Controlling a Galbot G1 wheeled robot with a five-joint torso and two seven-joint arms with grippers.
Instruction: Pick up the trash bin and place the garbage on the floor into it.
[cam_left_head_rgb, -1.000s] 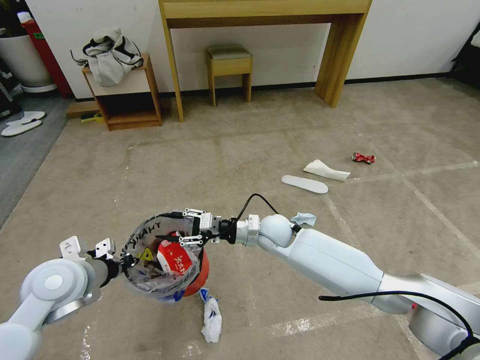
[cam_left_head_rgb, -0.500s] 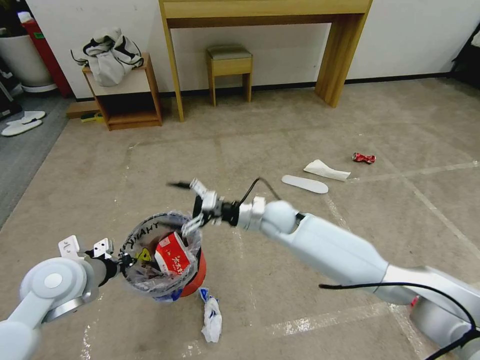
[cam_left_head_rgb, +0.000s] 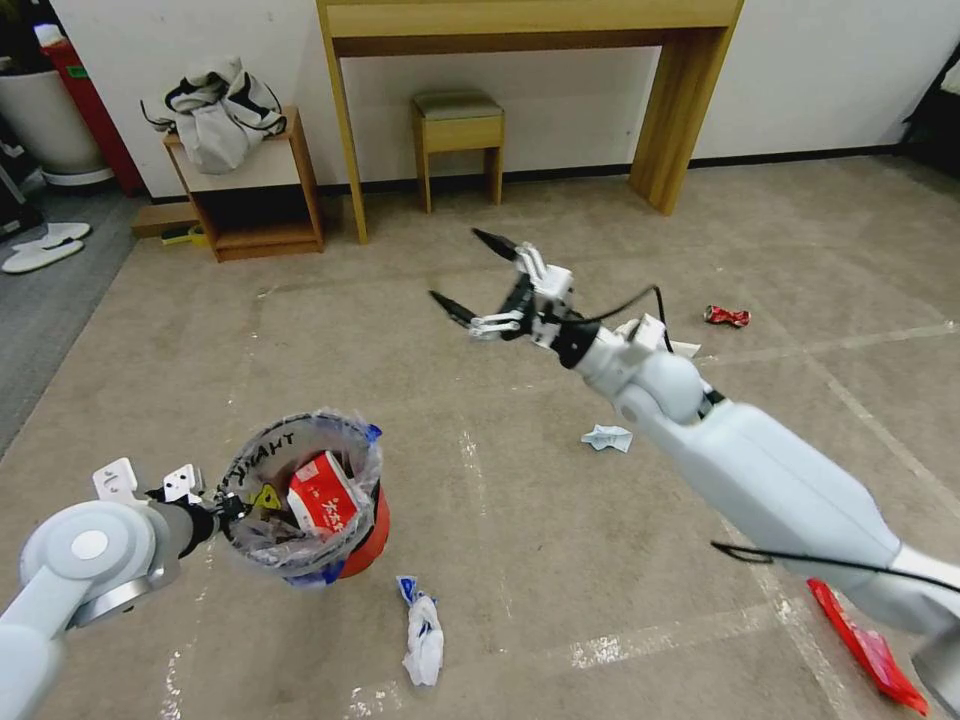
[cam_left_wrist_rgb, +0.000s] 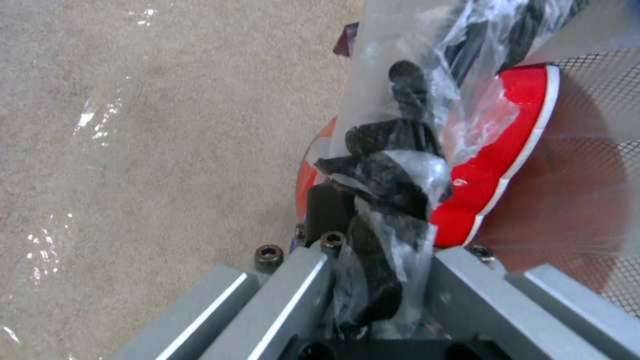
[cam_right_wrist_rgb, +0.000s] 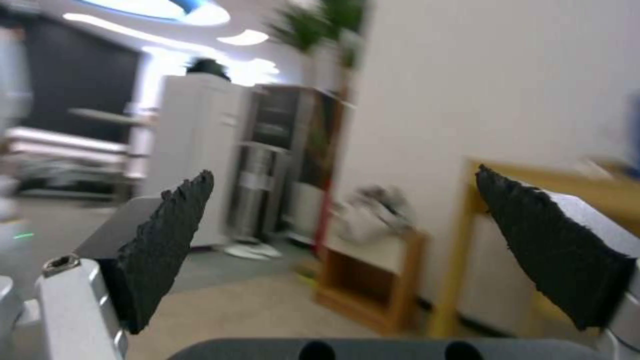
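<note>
The left gripper (cam_left_head_rgb: 215, 507) pinches the rim of the red trash bin (cam_left_head_rgb: 305, 500), which hangs low over the beige carpet (cam_left_head_rgb: 300, 350) with a carton (cam_left_head_rgb: 322, 495) inside. The right gripper (cam_left_head_rgb: 480, 270), jaws wide and empty, is raised above the floor. Best is to lower it straight over the nearest wrapper (cam_left_head_rgb: 607, 437) and keep the bin level.

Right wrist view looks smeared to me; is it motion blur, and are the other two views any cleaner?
Right wrist view: room behind streaked and soft, pads fairly crisp, right gripper open. Head view: sharp, trash bin and carton clear. Left wrist view: soft close up, glare on the plastic bag.
</note>
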